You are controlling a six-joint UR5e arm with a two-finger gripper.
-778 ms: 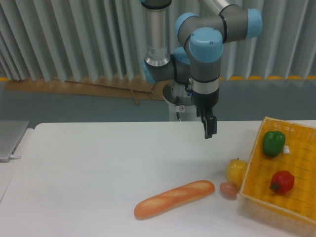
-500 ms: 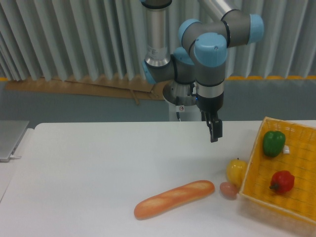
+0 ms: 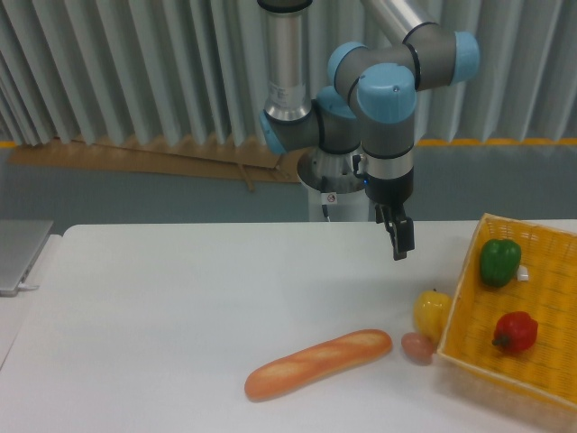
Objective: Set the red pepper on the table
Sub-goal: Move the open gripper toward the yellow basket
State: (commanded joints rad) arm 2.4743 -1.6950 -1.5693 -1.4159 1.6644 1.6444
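The red pepper [image 3: 516, 331] lies inside the yellow woven basket [image 3: 541, 383] at the right, below a green pepper [image 3: 499, 262]. The white table [image 3: 162, 316] spreads across the lower view. My gripper [image 3: 401, 250] hangs above the table, up and to the left of the basket, well apart from the red pepper. Seen edge-on, its fingers look close together with nothing between them, and I cannot tell whether they are open or shut.
A yellow pepper [image 3: 431, 311] rests against the basket's left wall, with a small pinkish round item [image 3: 416, 347] below it. A baguette [image 3: 317, 363] lies at the front middle. A grey laptop-like object [image 3: 18, 253] sits off the table's left edge.
The gripper has shifted to the right and slightly down, toward the basket. The peppers, the baguette and the basket have stayed where they were.
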